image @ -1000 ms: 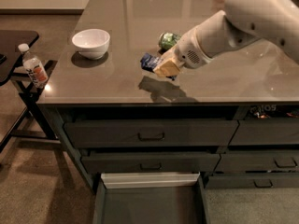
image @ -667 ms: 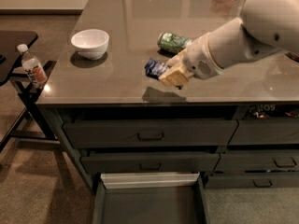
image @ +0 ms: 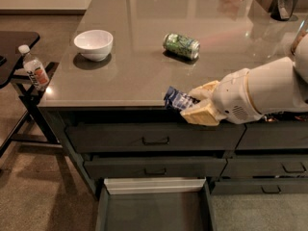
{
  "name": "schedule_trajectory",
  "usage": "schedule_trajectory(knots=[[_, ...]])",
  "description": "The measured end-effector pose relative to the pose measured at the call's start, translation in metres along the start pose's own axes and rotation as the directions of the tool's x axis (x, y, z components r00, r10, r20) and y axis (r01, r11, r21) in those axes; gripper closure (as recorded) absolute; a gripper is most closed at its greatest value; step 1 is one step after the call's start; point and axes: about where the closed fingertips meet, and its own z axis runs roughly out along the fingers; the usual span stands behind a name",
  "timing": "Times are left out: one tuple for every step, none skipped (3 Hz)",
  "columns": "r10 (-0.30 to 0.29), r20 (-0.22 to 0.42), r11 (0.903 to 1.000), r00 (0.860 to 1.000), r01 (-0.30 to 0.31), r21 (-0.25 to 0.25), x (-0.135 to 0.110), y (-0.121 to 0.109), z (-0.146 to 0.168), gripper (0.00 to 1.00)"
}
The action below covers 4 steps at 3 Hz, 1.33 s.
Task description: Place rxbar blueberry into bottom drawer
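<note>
My gripper (image: 196, 106) is shut on the rxbar blueberry (image: 176, 100), a flat bar in a shiny dark blue wrapper that sticks out to the left of the tan fingers (image: 202, 114). The gripper holds it in the air just off the counter's front edge, a little above the height of the counter top. The bottom drawer (image: 154, 207) stands pulled open below and a little to the left, dark grey with a white back rim, and its inside is bare.
A green drink can (image: 181, 45) lies on its side on the grey counter (image: 144, 71). A white bowl (image: 94, 44) stands at the left. Two shut handled drawers (image: 155, 139) are above the open one. A bottle (image: 34, 68) stands on a side stand at left.
My gripper has moved toward the camera at about the same height with the bar, from above the counter near the can to past the counter's front edge. The view is unchanged, with the bowl in the same place.
</note>
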Motion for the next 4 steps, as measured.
schedule_trajectory(knots=[[0.000, 0.000, 1.0000, 1.000, 0.000, 0.000, 0.000, 0.000, 0.000, 1.00], [0.000, -0.020, 0.9999, 1.000, 0.000, -0.010, 0.006, 0.008, 0.007, 1.00], [0.033, -0.035, 0.9979, 0.999, -0.035, -0.054, 0.029, 0.032, 0.033, 1.00], [0.084, -0.051, 0.9890, 0.995, -0.090, -0.118, 0.071, 0.065, 0.073, 1.00]])
